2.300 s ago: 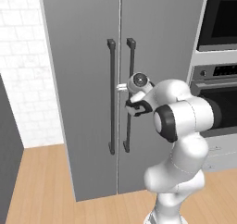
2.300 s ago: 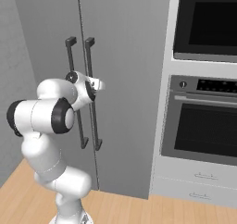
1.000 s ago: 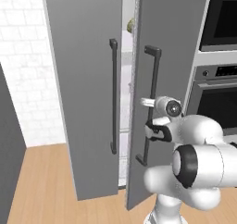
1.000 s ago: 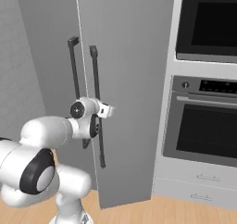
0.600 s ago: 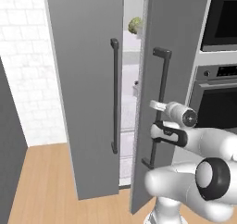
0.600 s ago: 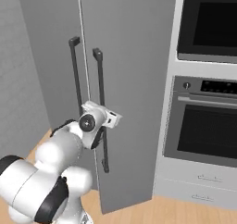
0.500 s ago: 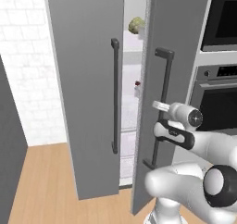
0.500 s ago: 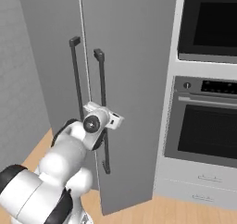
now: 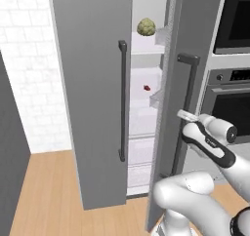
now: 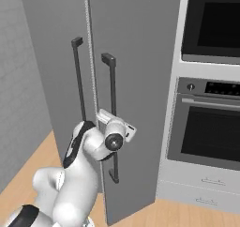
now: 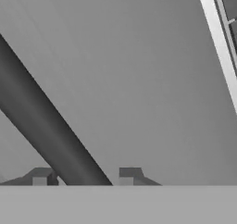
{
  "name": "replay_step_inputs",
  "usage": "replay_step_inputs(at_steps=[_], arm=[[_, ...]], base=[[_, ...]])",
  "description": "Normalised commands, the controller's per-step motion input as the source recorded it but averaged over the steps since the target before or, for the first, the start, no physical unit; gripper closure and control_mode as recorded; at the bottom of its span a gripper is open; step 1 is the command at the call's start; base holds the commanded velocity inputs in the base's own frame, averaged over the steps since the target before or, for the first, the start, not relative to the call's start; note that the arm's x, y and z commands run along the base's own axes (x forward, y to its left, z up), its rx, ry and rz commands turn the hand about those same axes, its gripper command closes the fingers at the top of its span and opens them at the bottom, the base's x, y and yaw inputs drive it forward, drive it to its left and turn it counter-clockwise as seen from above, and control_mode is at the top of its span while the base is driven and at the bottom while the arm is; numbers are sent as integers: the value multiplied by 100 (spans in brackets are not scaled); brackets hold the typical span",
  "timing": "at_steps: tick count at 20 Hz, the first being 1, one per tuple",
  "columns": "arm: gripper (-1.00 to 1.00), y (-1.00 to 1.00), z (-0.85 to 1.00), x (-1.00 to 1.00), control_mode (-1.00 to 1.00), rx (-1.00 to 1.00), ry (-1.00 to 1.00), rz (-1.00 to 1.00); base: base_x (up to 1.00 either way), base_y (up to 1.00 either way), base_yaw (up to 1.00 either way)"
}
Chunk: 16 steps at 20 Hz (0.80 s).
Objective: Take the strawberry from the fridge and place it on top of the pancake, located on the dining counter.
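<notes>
The tall grey two-door fridge (image 9: 93,84) stands with its right door (image 9: 168,147) swung partly out, leaving a gap that shows white shelves (image 9: 145,49) inside. To its right, at about three o'clock in the left base view, sits the black-glass wall oven (image 9: 229,108). The long dark vertical bar handle (image 11: 51,135) of the open door runs diagonally through the hand view and passes between the two small dark fingertips (image 11: 126,177). The two-finger gripper (image 11: 83,177) is spread just wider than the bar, straddling it; whether the pads actually press it cannot be told. On the top shelf rests a lumpy pale-green cauliflower-like ball (image 9: 145,27). The tiny dark-red strawberry (image 9: 146,88) lies on a middle shelf, at about six o'clock from the ball and well apart from the gripper.
</notes>
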Motion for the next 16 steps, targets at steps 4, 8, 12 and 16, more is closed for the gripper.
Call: replay_step_inputs(at_steps=[4,8,12,16], arm=[[100,-100,0,-21,-100,15,-18,-3],[100,-100,0,-13,-100,14,-11,-5],[100,-100,2,-11,-100,12,-2,-9],[100,-100,15,-36,-100,8,5,-10]], base=[[0,0,0],[0,0,0],[0,0,0],[0,0,0]])
